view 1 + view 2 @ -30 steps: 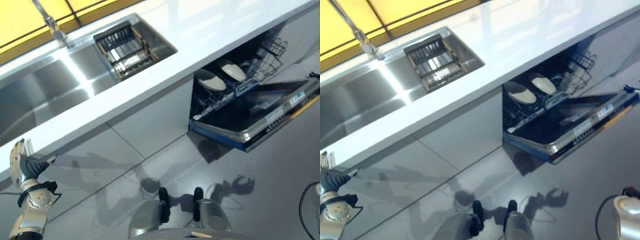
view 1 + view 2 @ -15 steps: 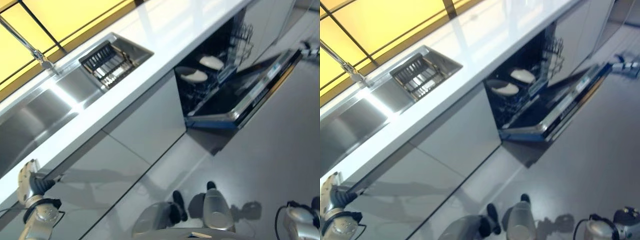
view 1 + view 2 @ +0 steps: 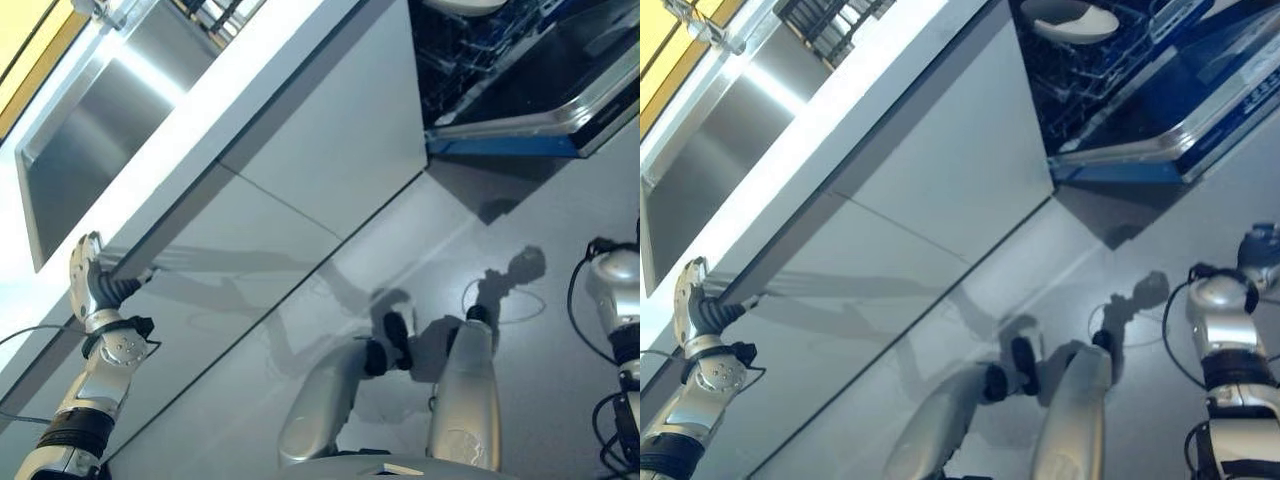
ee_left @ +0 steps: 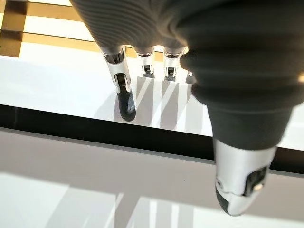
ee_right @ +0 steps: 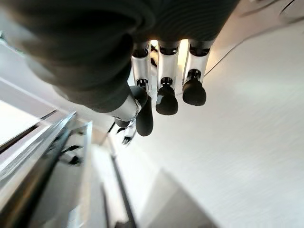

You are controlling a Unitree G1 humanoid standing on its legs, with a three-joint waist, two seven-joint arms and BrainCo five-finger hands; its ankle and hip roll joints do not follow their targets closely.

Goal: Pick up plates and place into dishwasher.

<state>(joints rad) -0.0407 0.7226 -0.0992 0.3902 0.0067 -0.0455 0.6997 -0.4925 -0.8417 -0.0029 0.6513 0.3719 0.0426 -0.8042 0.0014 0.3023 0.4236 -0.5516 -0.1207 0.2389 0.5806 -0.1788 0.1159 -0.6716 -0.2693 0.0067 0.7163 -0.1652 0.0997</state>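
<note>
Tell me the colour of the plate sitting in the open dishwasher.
The plate is white or off-white, lying in the dark rack of the dishwasher. The right eye view shows it best.

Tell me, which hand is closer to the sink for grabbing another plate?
Probably the left hand. It rests, empty, at the counter edge below the sink. The right hand hangs curled and empty over the floor, away from the counter.

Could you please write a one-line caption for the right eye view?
Left hand at the white counter edge; a plate sits in the open dishwasher.
</note>
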